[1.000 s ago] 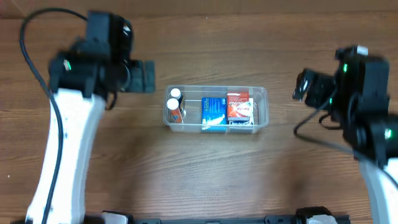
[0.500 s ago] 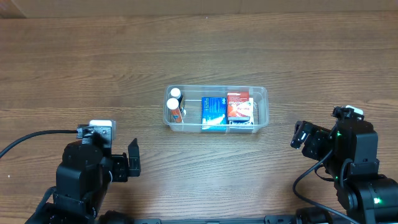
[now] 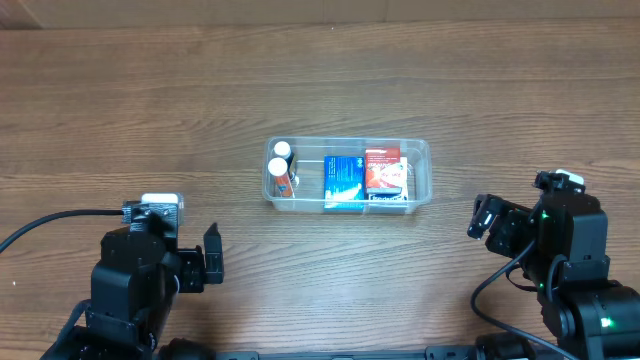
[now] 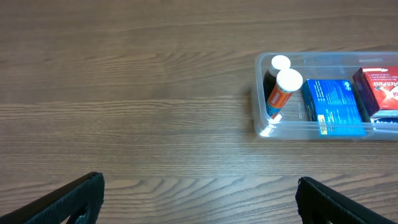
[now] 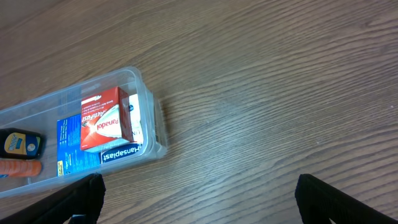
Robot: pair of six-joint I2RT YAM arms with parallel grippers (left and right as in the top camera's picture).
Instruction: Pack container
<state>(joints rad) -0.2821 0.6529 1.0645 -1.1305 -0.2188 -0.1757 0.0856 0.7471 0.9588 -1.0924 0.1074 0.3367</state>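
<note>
Although both arms sit low in the frame, well apart from it, the container (image 3: 310,170) at the centre of the wooden table (image 3: 150,100) looks fully packed. Two white-capped bottles (image 3: 281,160) stand at its left end, a blue box (image 3: 342,180) in the middle, and a red box (image 3: 383,170) over a white box (image 3: 388,197) at its right. No loose items show. The left gripper (image 3: 213,255), lower left, and the right gripper (image 3: 485,217), lower right, have jaws wide apart, empty. Little or nothing seems left to do.
</note>
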